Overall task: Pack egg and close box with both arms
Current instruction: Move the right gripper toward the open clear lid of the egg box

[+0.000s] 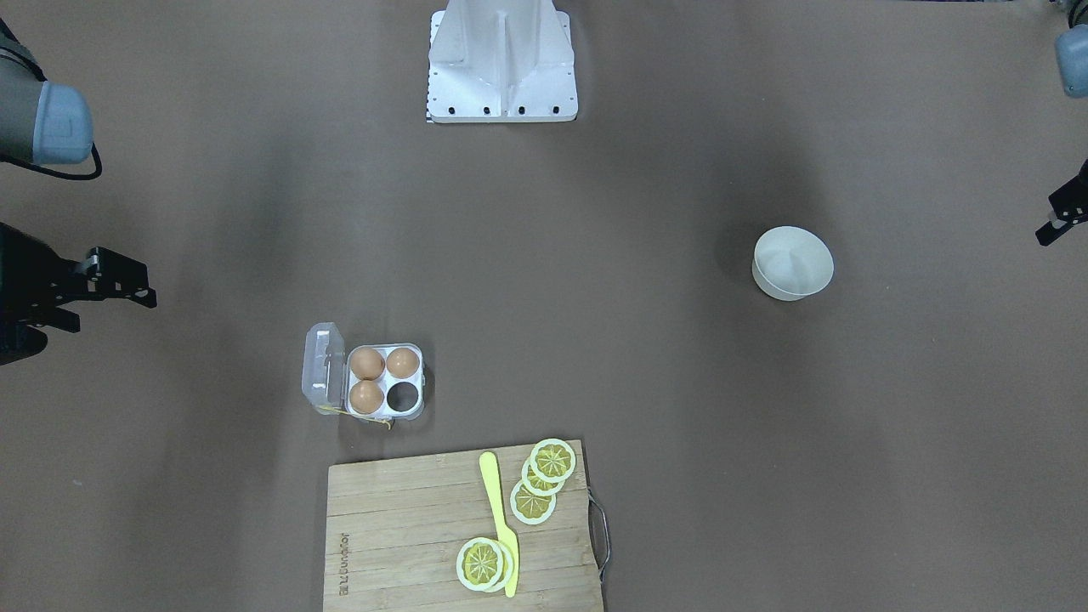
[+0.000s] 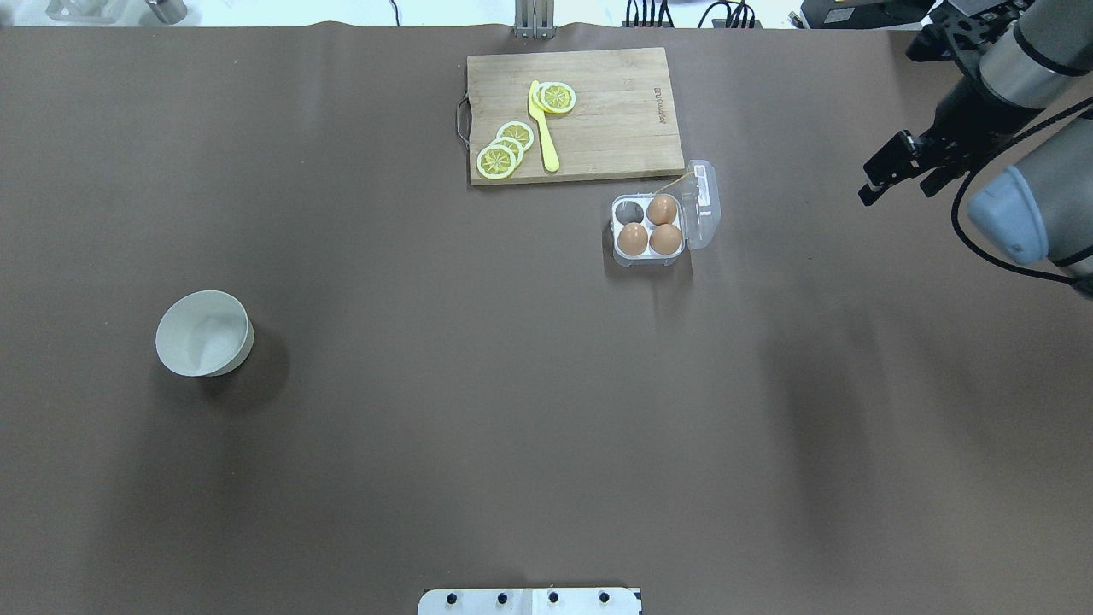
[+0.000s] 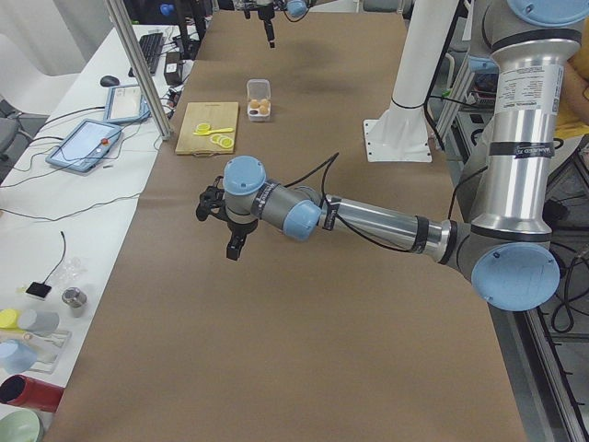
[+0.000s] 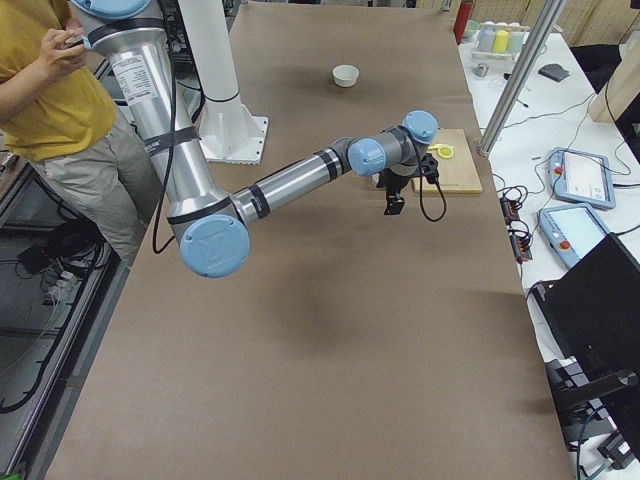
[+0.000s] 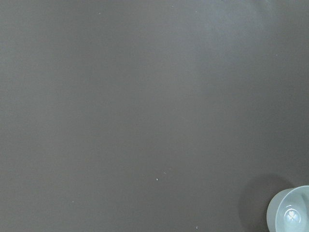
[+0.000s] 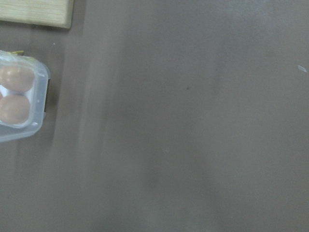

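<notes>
The box [image 1: 408, 410] stands open in front of the cutting board, its clear lid [image 1: 323, 370] folded back. Three brown eggs [image 1: 367, 363] fill three cups and one cup [image 1: 404, 393] is empty. No loose egg shows. In the overhead view the box [image 2: 646, 256] lies right of centre. My right gripper [image 2: 901, 175] hangs open and empty, well to the right of the box; it also shows in the front view [image 1: 93, 297]. My left gripper [image 1: 1067, 208] is open and empty at the table's far side, beyond the bowl, and shows in the left side view [image 3: 219, 226].
A round white bowl [image 2: 203, 333] stands on my left half. A wooden cutting board [image 2: 615, 120] with lemon slices [image 2: 512, 145] and a yellow knife [image 2: 542, 128] lies just behind the box. The white pedestal [image 1: 501, 59] stands at my base. A person [image 4: 50, 90] stands beside the robot.
</notes>
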You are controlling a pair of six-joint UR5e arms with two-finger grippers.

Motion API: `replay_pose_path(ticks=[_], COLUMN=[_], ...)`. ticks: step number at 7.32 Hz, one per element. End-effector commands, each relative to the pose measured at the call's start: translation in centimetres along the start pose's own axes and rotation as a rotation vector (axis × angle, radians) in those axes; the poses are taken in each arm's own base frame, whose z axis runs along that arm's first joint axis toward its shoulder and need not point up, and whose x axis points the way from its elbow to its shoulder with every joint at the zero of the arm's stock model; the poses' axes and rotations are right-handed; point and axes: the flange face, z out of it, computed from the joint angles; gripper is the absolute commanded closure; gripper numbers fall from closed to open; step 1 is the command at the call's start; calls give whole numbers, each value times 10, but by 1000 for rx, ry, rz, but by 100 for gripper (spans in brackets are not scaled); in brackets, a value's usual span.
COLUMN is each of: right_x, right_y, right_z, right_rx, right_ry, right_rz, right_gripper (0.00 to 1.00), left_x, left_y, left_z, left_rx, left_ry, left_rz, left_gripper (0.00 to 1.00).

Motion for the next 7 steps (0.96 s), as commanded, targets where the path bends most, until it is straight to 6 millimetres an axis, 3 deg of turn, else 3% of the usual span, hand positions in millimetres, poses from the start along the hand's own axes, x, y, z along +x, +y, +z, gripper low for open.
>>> replay_pose_path(ticks=[1, 3, 4, 5, 6, 7], right_x=[-11, -5, -14, -30, -37, -43], right_y=[-26, -30, -34, -48, -53, -59], right_z=[29, 45, 43, 45, 56, 56], right_rx=[-4, -12, -16, -24, -45, -57], right_ry=[-16, -26, -45, -65, -74, -111], right_rz=[-50, -55, -57, -24, -22, -27], right_gripper=[1, 1, 32, 56, 88, 95], left_x=[2, 4, 4, 6, 7, 7], left_y=[0, -1, -1, -1, -1, -2], left_z=[-2, -2, -4, -5, -6, -6], left_rx=[4, 4, 7, 10, 11, 12], left_ry=[1, 2, 2, 2, 3, 3], left_rz=[4, 7, 9, 12, 13, 14], left_gripper=[3, 3, 3, 3, 3, 3])
